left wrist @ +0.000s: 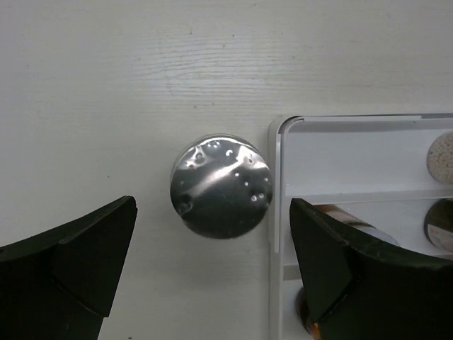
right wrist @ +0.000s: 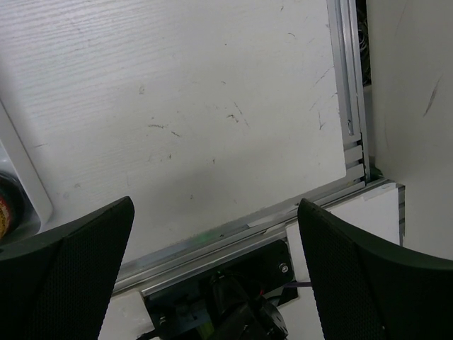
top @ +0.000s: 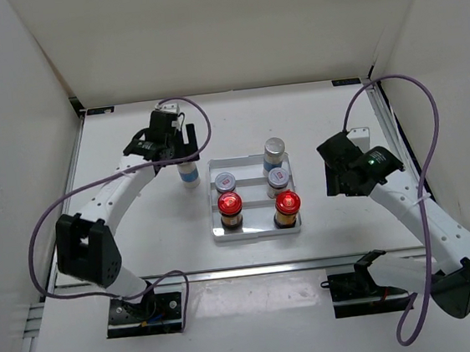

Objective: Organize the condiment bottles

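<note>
Checking in from remote desk. Five bottles in white tray (top: 217,228): red-capped bottles (top: 230,204) (top: 287,203) in near row, silver-lidded bottles (top: 224,180) (top: 278,177) in middle row, grey-capped bottle (top: 275,148) at back, tray's 1 o'clock corner. Other grey-capped bottle (left wrist: 221,185) upright on worktop (top: 140,228), just beside tray rim at 10 o'clock. My left gripper (left wrist: 212,201) straddles it, fingers apart, gap either side. My right gripper (right wrist: 216,203) sits at tray's 3 o'clock, spread wide over bare worktop, holding nothing.

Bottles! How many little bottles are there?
6. Five sit in the white tray: two red-capped ones in front, two silver-lidded ones midway, one grey-capped one behind. The sixth bottle stands left of the tray, under the left end effector.
</note>
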